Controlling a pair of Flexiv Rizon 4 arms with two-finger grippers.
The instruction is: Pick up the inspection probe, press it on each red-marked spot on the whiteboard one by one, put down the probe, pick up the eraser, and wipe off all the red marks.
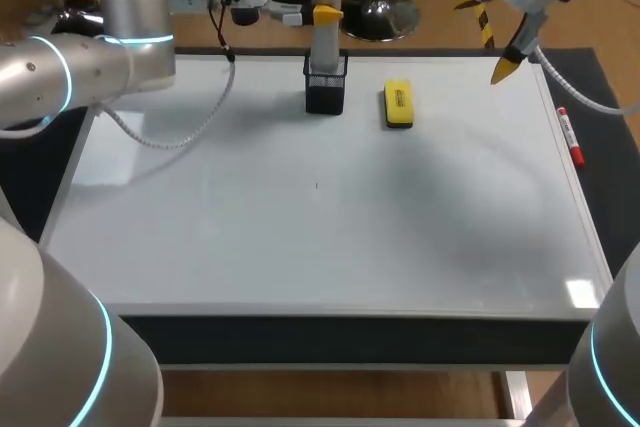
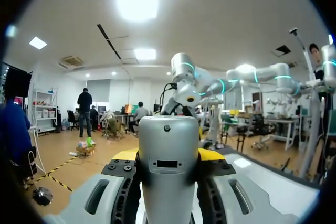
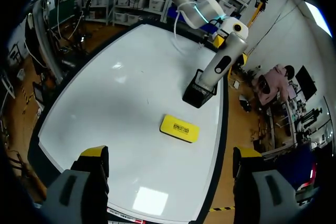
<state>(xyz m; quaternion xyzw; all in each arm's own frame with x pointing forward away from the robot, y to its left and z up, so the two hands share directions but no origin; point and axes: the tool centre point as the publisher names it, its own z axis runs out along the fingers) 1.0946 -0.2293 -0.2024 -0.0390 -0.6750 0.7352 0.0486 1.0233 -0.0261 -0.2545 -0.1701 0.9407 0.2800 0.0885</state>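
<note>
Where the whiteboard (image 1: 300, 237) nears its far edge, a black mesh holder (image 1: 325, 97) stands on it with the grey inspection probe (image 1: 326, 47) upright inside. The left arm comes in from the far left corner, and the left gripper (image 1: 322, 15) sits at the probe's upper part. From the left wrist, the probe's rounded grey body fills the gap between the two fingers, whose yellow tips press against it on either side, so the pincer looks clamped on the probe. The probe's foot is in the holder.

Just to the right of the holder, apart from it, the yellow eraser (image 1: 398, 105) lies flat on the board. A red marker pen (image 1: 570, 137) lies along the board's right-hand border.

The right gripper (image 3: 170, 156) hangs over the board's far right corner, well clear of the surface. Its fingers are spread wide with nothing between them. From its wrist, the eraser lies ahead of it and the holder with the probe stands beyond that.
</note>
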